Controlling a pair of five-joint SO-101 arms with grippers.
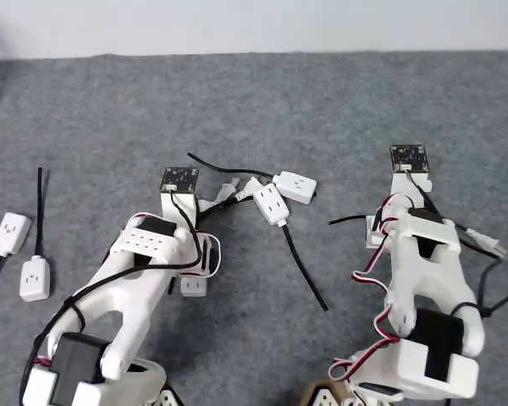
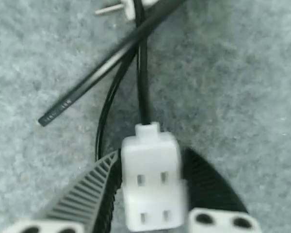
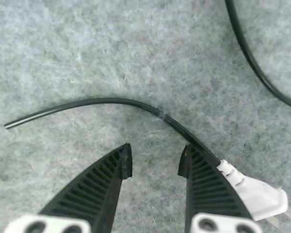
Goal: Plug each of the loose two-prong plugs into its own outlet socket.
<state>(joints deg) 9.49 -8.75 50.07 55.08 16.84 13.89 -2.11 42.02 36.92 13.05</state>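
Two arms sit over the grey mat [image 1: 364,110]. Left gripper [image 2: 150,156] has its fingers closing on both sides of a white outlet socket [image 2: 153,194]; the socket cable [image 2: 143,82] leads away from it, towards loose plug prongs [image 2: 111,8]. Right gripper [image 3: 156,150]: fingers apart, bare mat between them. A black lead [image 3: 111,102] passes behind one finger to a white two-prong plug [image 3: 254,194] just beside that finger's outer edge. Second socket [image 1: 272,204] and third socket [image 1: 296,187] lie mid-mat between the arms.

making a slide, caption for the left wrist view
Left gripper closing on a white outlet socket, black cords crossing on the grey mat beyond
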